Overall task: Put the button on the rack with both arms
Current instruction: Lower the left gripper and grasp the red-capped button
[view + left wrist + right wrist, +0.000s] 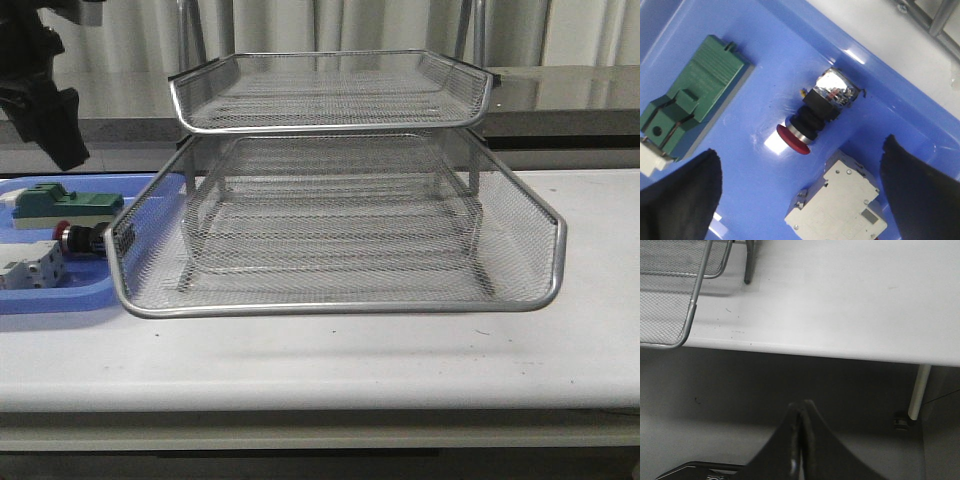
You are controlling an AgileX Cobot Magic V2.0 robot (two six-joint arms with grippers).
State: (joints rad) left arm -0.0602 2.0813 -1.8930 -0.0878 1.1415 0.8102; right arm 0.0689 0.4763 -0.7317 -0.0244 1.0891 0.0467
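From the front I see the rack standing mid-surface, its lower mesh tray pulled forward and the upper tier set back above it. To its left lies the blue tray, and the button rests on its side in there, just beside the rack's left corner, red cap pointing left. The green-topped block sits behind it and the white breaker in front (all 3 share the tray floor).

My left arm hangs above the tray's far end. Its wrist camera looks straight down on the button: red cap, black collar, shiny silver body. The left gripper has its fingers spread wide, 1 on each side of the view, nothing between them but the breaker and tray floor; they touch nothing I can make out. The green block lies off to one side.

The right gripper is off the edge of the white surface, its 2 fingers pressed together with nothing between them, near the rack's corner
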